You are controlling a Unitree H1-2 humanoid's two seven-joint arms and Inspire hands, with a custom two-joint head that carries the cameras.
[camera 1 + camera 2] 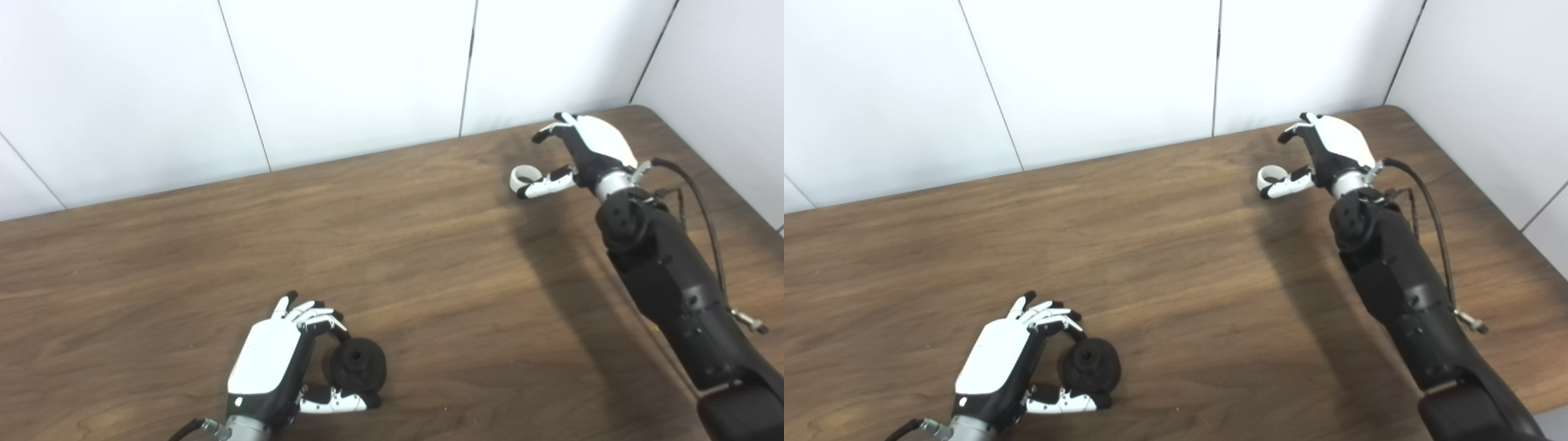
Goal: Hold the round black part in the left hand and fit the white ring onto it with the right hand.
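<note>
The round black part (358, 364) sits at the near left of the wooden table (429, 245). My left hand (269, 361) is curled around it, fingers at its far left edge and thumb along its near side. The white ring (513, 177) lies on the table at the far right. My right hand (591, 147) hovers beside it with its fingers spread. Its thumb tip (533, 188) is right next to the ring, and the other fingertips (545, 133) are raised behind the ring and apart from it. The same scene shows in the right eye view: part (1092, 365), ring (1260, 179).
White wall panels stand right behind the table's far edge and along its right side. The table's rounded far right corner (643, 110) is just behind my right hand. My right forearm (674, 294) stretches over the right part of the table.
</note>
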